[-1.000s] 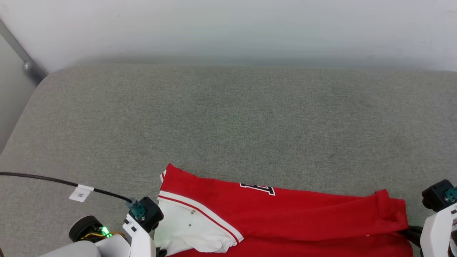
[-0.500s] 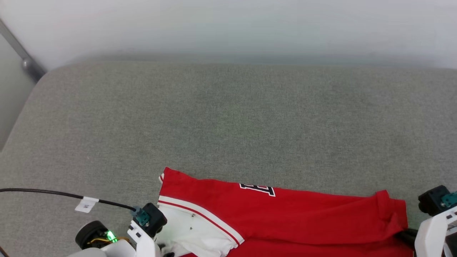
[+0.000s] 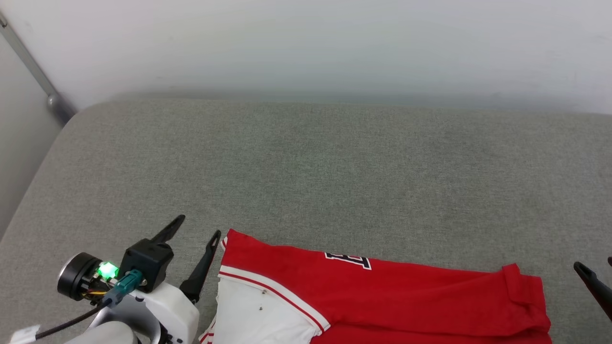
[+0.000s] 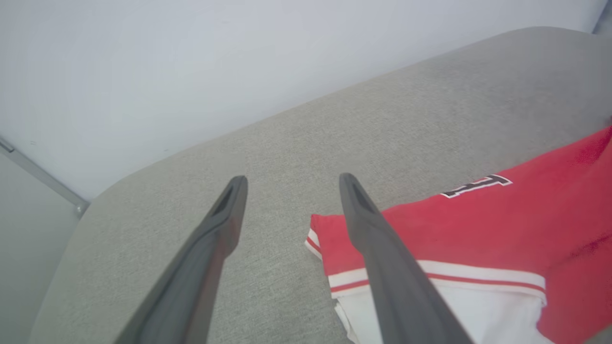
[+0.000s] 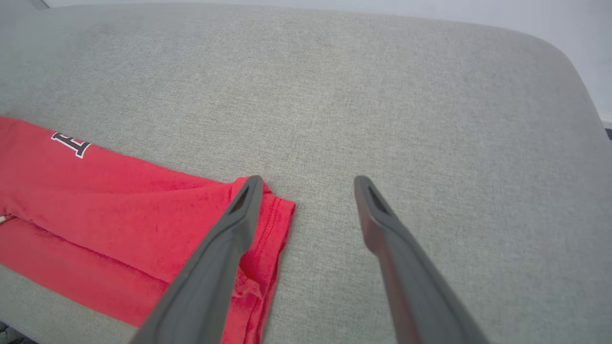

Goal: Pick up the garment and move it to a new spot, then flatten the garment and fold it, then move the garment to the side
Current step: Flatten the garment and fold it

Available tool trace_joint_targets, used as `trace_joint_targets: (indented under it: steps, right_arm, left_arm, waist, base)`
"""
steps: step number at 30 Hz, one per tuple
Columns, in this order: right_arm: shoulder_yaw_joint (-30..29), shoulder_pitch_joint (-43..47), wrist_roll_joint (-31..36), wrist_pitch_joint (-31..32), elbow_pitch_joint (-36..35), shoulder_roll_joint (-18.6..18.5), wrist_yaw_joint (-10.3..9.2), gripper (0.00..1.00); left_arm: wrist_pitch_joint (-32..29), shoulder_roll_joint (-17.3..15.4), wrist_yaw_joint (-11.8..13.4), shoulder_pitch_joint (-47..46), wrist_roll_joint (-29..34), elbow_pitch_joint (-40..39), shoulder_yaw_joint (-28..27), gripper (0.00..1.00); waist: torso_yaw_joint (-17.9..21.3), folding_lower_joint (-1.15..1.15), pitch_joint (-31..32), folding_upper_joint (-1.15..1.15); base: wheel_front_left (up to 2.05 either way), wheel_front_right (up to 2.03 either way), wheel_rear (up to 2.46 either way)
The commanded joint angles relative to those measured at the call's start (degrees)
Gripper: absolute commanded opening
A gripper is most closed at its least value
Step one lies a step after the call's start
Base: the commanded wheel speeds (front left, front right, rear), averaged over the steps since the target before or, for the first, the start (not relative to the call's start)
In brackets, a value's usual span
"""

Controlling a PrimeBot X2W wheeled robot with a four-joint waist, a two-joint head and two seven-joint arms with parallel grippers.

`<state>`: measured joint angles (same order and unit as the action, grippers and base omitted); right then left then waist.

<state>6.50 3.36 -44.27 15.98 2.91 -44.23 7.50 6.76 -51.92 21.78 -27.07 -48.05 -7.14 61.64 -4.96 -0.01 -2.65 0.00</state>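
Note:
The garment point(image 3: 382, 296), bright red with a white sleeve panel point(image 3: 258, 315) and black lettering point(image 3: 346, 260), lies folded and flat along the near edge of the grey cushion. My left gripper point(image 3: 200, 225) stands open just left of its far-left corner, holding nothing. In the left wrist view the left gripper point(image 4: 292, 177) hovers over bare cushion, with the garment point(image 4: 478, 224) beside and under the right-hand finger. My right gripper point(image 3: 595, 263) is open just past the garment's right edge. The right wrist view has the right gripper point(image 5: 308, 179) open, with the garment's hem point(image 5: 119, 200) under the left-hand finger.
The grey upholstered cushion point(image 3: 306, 157) stretches wide and bare beyond the garment, up to a white wall point(image 3: 306, 43). Its left end rounds off by a slanted metal rail point(image 3: 28, 62). The cushion's right end curves down in the right wrist view.
Both grippers have opened and let go of the garment, then risen so their fingers show. The garment has settled flat. The head camera has shifted slightly.

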Motion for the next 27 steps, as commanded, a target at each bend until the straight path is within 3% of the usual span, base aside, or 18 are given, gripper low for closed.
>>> trace_joint_targets:
  steps: [1,7,12,14,19,27]
  right_arm:
    - [-1.9,1.6,-0.3,0.1,0.1,1.8,-0.03,1.0]
    - [-8.0,5.4,-1.6,2.1,1.7,7.7,-0.03,1.0]
    - [-9.2,5.4,-3.9,3.2,3.4,12.5,-0.03,1.0]
    - [-8.7,4.9,-4.7,4.0,4.4,13.9,-0.03,1.0]
    - [-6.5,4.4,-6.1,6.4,7.7,15.9,-0.03,1.0]
    - [2.6,6.9,-10.7,12.4,8.9,17.5,-0.02,1.0]
  left_arm:
    - [2.8,0.7,2.1,1.1,1.1,0.8,-1.0,1.0]
    - [8.3,6.1,10.9,4.9,5.3,3.1,-6.8,1.0]
    - [8.4,11.8,14.7,9.8,12.5,1.9,-15.4,1.0]
    - [8.4,13.9,15.1,12.0,15.2,1.4,-18.9,1.0]
    - [8.4,19.4,13.3,16.9,22.0,1.7,-26.3,1.0]
    - [8.4,27.3,8.4,22.9,30.5,3.2,-36.4,1.0]
  waist:
    - [-0.1,0.01,-0.4,0.0]
    - [-0.8,0.01,-2.1,0.0]
    - [-1.6,0.01,-3.9,0.0]
    - [-1.9,0.01,-4.5,0.0]
    - [-2.8,0.01,-5.5,0.0]
    - [-3.7,0.01,-6.0,0.0]
  base:
    - [0.0,0.0,0.0]
    - [0.0,0.0,0.0]
    - [0.0,0.0,0.0]
    - [0.0,0.0,0.0]
    - [0.0,0.0,0.0]
    - [0.0,0.0,0.0]
